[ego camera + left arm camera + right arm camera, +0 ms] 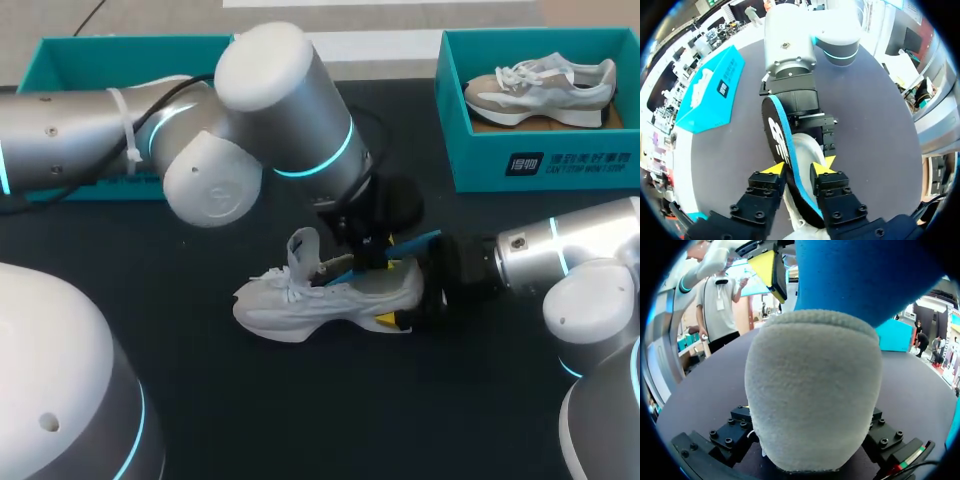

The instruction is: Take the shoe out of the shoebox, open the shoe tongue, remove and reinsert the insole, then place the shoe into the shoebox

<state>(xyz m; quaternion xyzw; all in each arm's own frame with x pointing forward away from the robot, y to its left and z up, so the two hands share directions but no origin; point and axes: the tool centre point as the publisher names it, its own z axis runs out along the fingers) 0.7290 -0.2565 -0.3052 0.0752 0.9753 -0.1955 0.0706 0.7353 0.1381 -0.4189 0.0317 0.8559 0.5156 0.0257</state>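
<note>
The pale grey-white shoe (pixel 320 300) lies on its sole at the centre of the dark table (pixel 200 400), toe toward 9 o'clock, heel toward 3, laces loose and tongue (pixel 303 245) standing upright. The left gripper (pixel 799 167) pinches the insole (pixel 782 150), black-topped with a blue edge, just above the shoe's opening. The right gripper (pixel 415 300) comes in from 3 o'clock, its fingers clamped on either side of the fuzzy heel. A teal shoebox (pixel 560 165) at 1 o'clock holds a second sneaker (pixel 540 90).
</note>
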